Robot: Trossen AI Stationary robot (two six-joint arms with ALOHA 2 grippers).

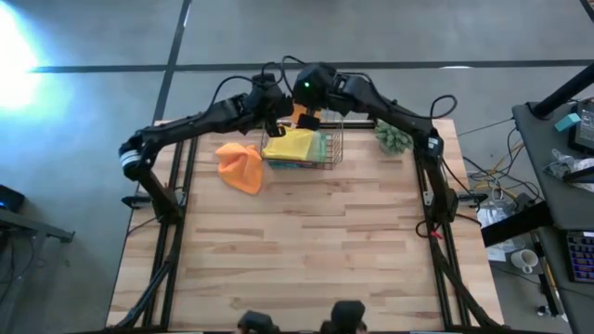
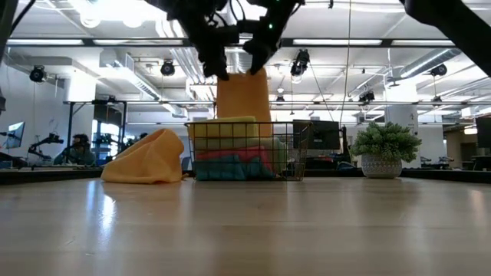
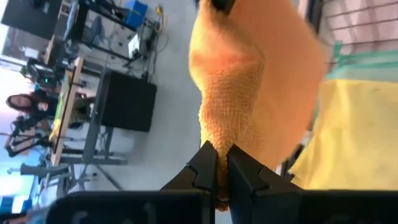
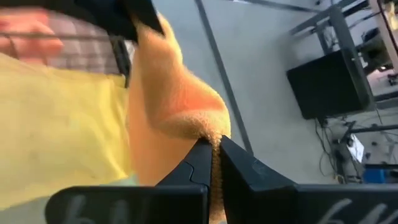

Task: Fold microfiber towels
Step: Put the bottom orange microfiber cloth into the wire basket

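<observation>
Orange towel (image 2: pixel 242 96) clamped in both jaws above wire basket (image 2: pixel 244 150), second orange towel (image 1: pixel 241 165) and plant (image 1: pixel 393 137) beside

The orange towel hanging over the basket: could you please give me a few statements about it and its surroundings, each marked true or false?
1. Both the left gripper and the right gripper pinch the hanging orange towel. True.
2. A yellow towel tops the wire basket. True.
3. The second orange towel lies folded flat. False: it is a crumpled heap beside the basket.
4. The plant sits inside the basket. False: it stands apart on the table.
</observation>
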